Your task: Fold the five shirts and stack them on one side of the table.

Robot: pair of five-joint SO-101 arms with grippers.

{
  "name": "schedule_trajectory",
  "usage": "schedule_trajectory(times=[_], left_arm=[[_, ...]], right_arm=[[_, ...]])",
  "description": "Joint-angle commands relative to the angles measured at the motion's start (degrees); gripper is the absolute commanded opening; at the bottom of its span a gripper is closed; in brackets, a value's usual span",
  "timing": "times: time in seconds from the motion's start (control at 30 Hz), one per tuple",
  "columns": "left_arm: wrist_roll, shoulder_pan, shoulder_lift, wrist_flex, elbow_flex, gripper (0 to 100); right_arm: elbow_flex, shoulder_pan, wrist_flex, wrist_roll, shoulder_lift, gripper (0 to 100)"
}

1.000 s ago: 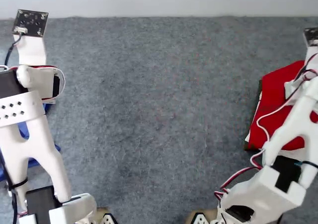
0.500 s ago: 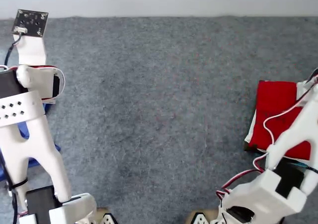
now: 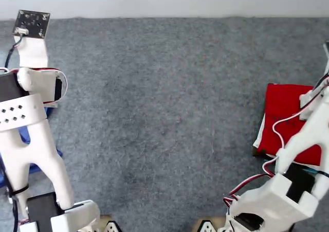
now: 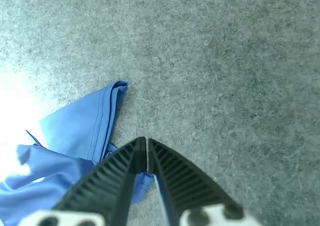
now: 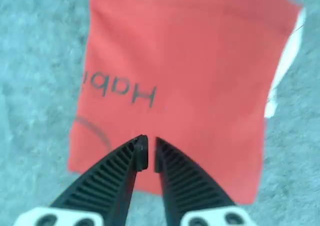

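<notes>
High view: left arm (image 3: pixel 32 139) at the left edge of the grey table (image 3: pixel 169 98), crumpled blue shirt (image 3: pixel 23 134) under it. Folded red shirt (image 3: pixel 285 108) lies flat at the right edge on white cloth (image 3: pixel 260 131) (just an edge peeking out), right arm (image 3: pixel 303 139) over it.

Left wrist view: left gripper (image 4: pixel 147 145) fingers nearly together, nothing between them, tips well above the table.

Right wrist view: right gripper (image 5: pixel 148 153) fingers a narrow slit apart, empty, above the red shirt (image 5: pixel 185 55).
</notes>
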Motion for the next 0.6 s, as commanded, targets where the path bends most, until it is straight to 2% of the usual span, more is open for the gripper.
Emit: schedule_trajectory(times=[0.0,0.07,0.17,0.3,0.4,0.57], left_arm=[[-0.18,-0.44,-2.29,1.93,-0.75,1],[-0.09,-0.62,-2.29,2.11,-0.57,1],[-0.09,-4.57,-1.67,2.02,-0.40,2],[-1.05,-11.69,0.88,2.02,2.59,12],[-6.51,-17.05,3.34,1.93,4.70,19],[-15.12,-18.02,10.46,-2.11,4.62,19]], right_arm=[[-0.79,-1.71,3.21,0.53,-3.74,0.9],[1.41,-1.63,3.21,0.53,-5.85,0.9],[5.71,-1.89,3.21,0.53,-9.27,1.0],[13.71,-1.89,3.12,0.53,-14.20,1.0],[20.13,-1.63,3.12,0.70,-17.89,1.0],[32.09,-1.80,3.12,0.79,-24.84,1.0]])
